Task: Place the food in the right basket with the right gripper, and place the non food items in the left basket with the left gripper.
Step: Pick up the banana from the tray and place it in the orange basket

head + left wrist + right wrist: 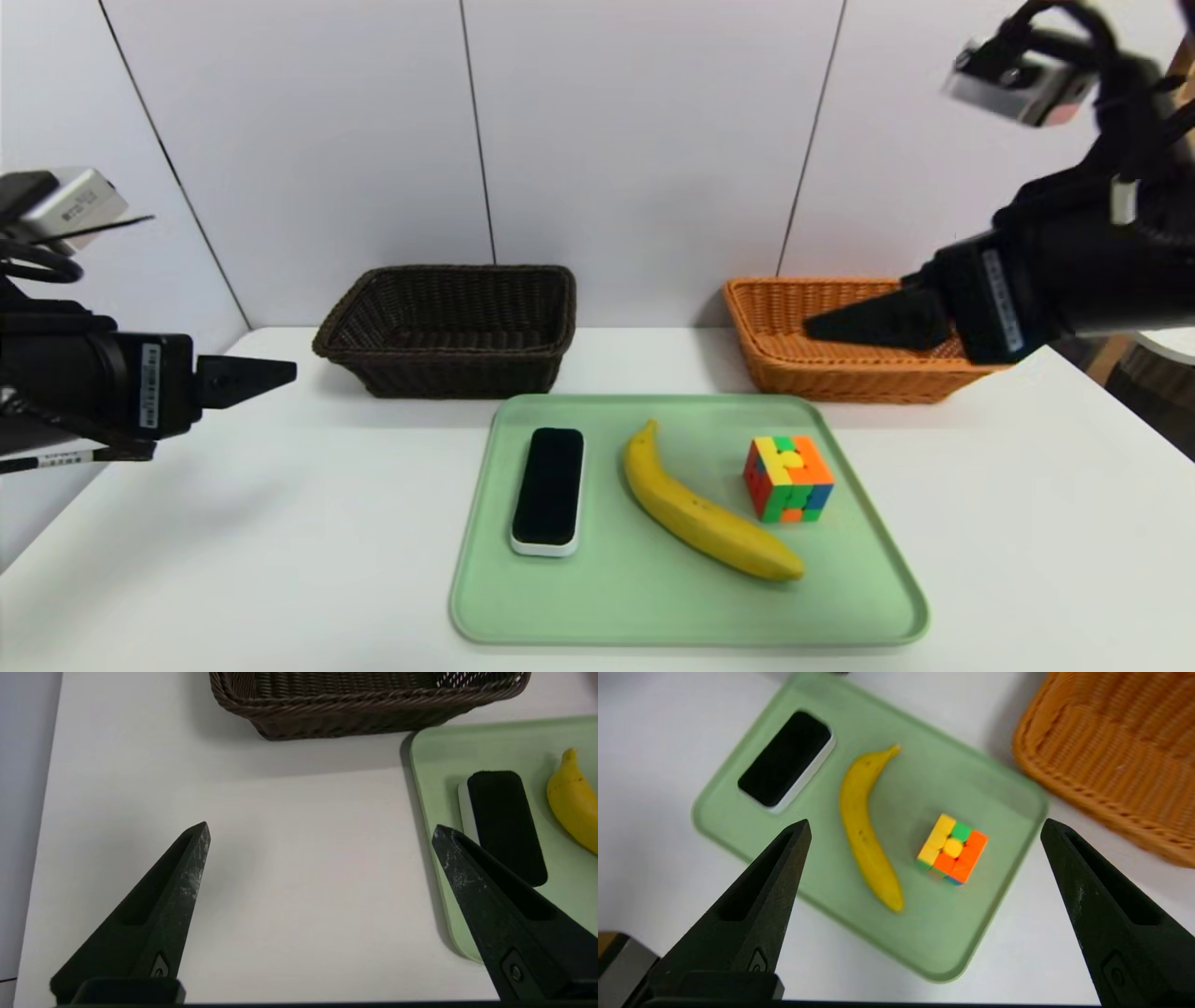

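With the clock centred on the green tray (pixel 691 611) as the head view shows it, 12 at its far edge, the banana (pixel 700 518) lies across the middle, its stem towards 11 o'clock and its blunt end towards 4; the black slab (pixel 549 490) with its white base lies flat at about 9 to 10 o'clock, its long side running roughly from 12 to 6; the puzzle cube (pixel 789 478) sits at 2 o'clock, just beside the banana, the two apart.

All three are on the tray, which rests on the white desk (pixel 280 579); beyond it stand the two baskets, the dark brown basket (pixel 443 355) at about 10 to 11 o'clock and the orange-tan basket (pixel 840 383) at 1 o'clock.

The left hand (pixel 321 825) hangs above the desk at about 10 o'clock, well apart from the tray in the head view, its tips spread wide with nothing between them; the right hand (pixel 927 821) is in the air on the 1 o'clock side, covering part of the orange-tan basket in the head view; its tips too are wide apart and it holds nothing, while the right wrist view shows banana and cube below, between the lines of its two fingers.
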Controlling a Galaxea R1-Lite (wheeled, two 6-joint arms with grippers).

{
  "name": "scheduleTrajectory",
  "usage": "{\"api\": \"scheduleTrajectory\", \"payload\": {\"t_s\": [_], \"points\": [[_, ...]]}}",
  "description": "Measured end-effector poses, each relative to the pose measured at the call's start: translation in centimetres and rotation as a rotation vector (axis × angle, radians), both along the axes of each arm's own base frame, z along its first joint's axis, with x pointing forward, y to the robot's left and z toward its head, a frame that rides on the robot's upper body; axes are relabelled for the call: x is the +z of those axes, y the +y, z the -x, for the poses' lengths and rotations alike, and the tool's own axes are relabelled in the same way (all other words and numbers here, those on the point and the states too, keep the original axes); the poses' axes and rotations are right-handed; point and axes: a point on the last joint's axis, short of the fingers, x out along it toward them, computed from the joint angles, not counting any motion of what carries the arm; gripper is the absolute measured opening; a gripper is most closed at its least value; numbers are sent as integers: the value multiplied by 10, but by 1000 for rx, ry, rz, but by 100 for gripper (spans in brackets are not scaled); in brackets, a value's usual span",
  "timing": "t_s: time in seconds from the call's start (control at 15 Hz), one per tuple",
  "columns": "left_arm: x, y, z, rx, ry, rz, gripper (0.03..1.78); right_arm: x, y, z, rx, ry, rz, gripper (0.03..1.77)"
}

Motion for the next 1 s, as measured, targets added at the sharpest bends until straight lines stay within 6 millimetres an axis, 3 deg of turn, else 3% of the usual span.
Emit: {"api": "scheduleTrajectory", "payload": {"t_s": [0.33,0.67,1.0], "points": [[-23,-6,-17,67,-33,0,169,-48,30,-16,58,159,97,170],[-27,-12,-20,53,-31,-7,169,-87,59,-39,79,245,176,170],[-28,-16,-16,24,-4,-16,169,-112,86,-44,128,290,236,170]]}}
